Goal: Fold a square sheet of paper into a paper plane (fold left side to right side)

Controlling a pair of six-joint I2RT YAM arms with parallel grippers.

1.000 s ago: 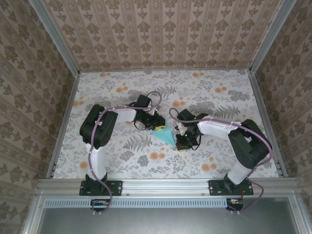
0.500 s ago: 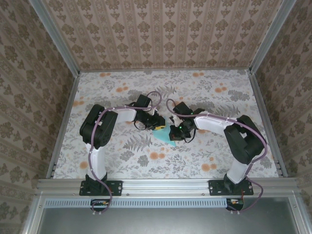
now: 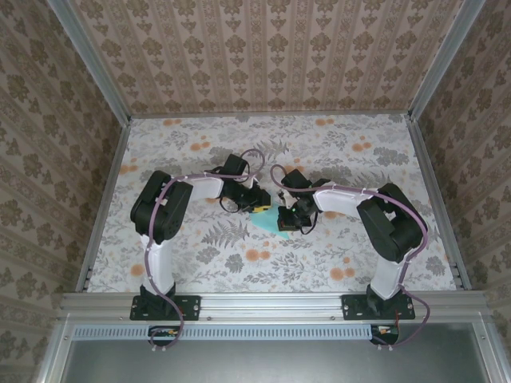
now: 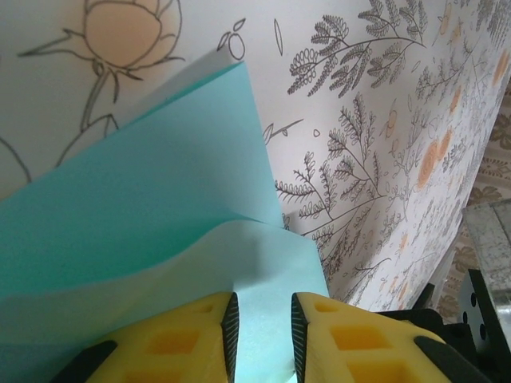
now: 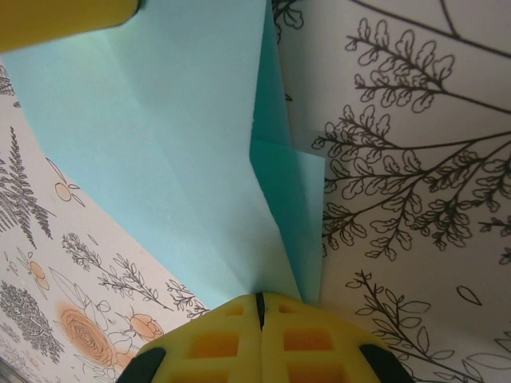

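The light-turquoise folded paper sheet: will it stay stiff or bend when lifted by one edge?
Probably floppy: the light-turquoise folded paper sheet curves in a wave beside the left gripper. Likely very light, being so thin. Its creases may stiffen it slightly.

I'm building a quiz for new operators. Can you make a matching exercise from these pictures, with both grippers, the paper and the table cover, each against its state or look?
1. left gripper
2. right gripper
3. paper
4. table cover

A. floral print
B. jaws closed together
C. light turquoise, creased
D. jaws slightly apart

Pairs: 1-D, 2-B, 3-C, 4-A
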